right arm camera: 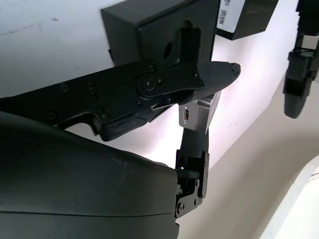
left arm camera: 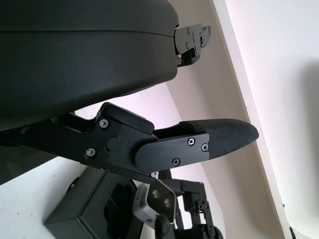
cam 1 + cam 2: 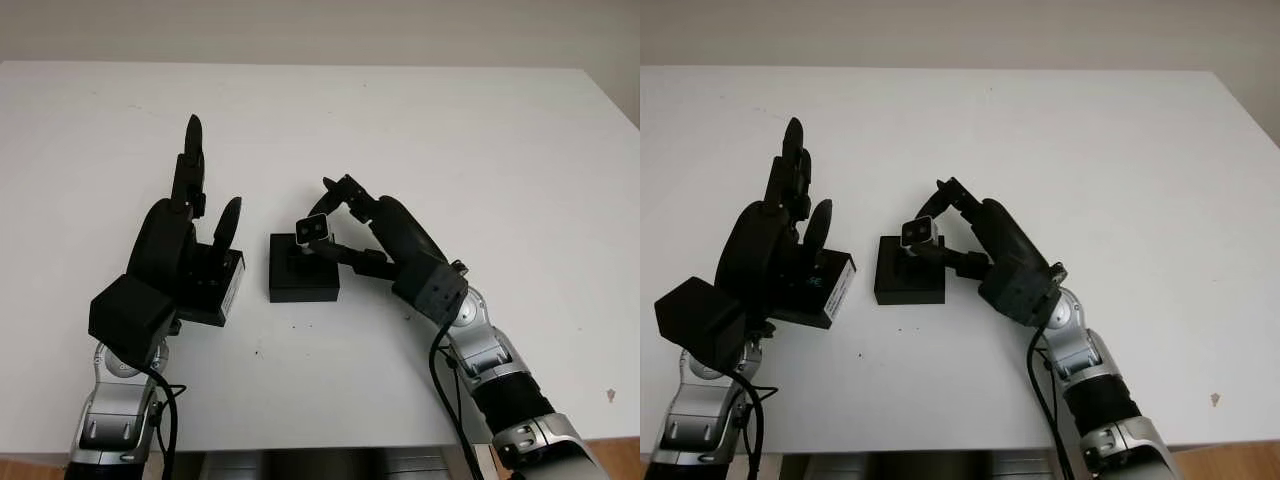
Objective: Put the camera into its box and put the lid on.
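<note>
Gripping the small camera (image 3: pixel 313 228) between its fingers, the right robot hand (image 3: pixel 345 222) holds it just above the open black box (image 3: pixel 303 268). The left robot hand (image 3: pixel 190 225), open, stands beside the lid (image 3: pixel 222 285) on the tabletop (image 3: pixel 480 150).

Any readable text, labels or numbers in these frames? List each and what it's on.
None can be read.
White sticker on the side of the lid by the left robot hand: print too small to read.
Barcode label on that lid in the right wrist view: digits illegible.
Camera in the right robot hand, above the box: no markings seen.
</note>
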